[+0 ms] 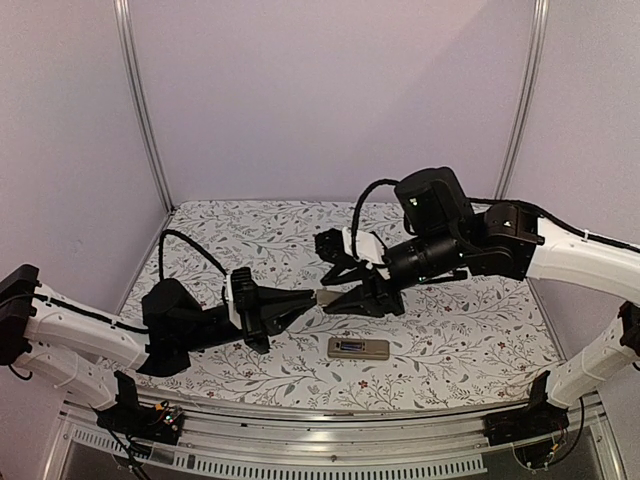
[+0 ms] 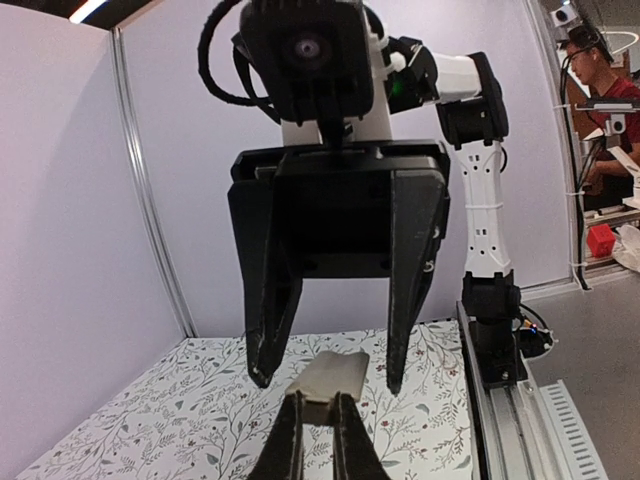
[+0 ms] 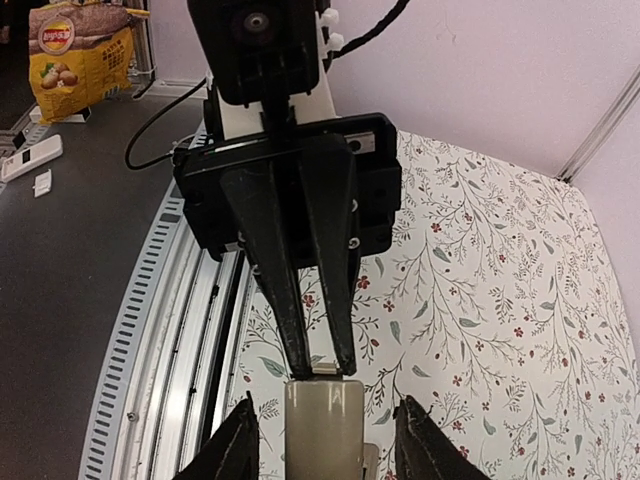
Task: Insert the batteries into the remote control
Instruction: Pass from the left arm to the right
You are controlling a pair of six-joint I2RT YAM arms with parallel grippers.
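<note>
My left tool [image 1: 312, 297] is clenched on one short end of a flat grey-tan panel [image 2: 328, 375], which I judge to be the battery cover, and holds it above the desk [image 1: 470, 340]. My right tool [image 1: 335, 300] faces it head-on. Its jaws are released and stand either side of the panel's free end, with a gap showing on both sides, so nothing is gripped there yet. The panel's long axis runs straight along the line between the two tools, left to right across the desk.

The remote control [image 1: 360, 348] lies flat on the desk with its grey-tan back up. It is toward the near edge from where the tools meet, its long axis parallel to that edge. A dark recess [image 1: 350, 346] shows in its back. I cannot tell whether the batteries sit in it, and I see them nowhere else. The right tool is nearer the remote. There is open desk all around it, and the near edge is well apart.
</note>
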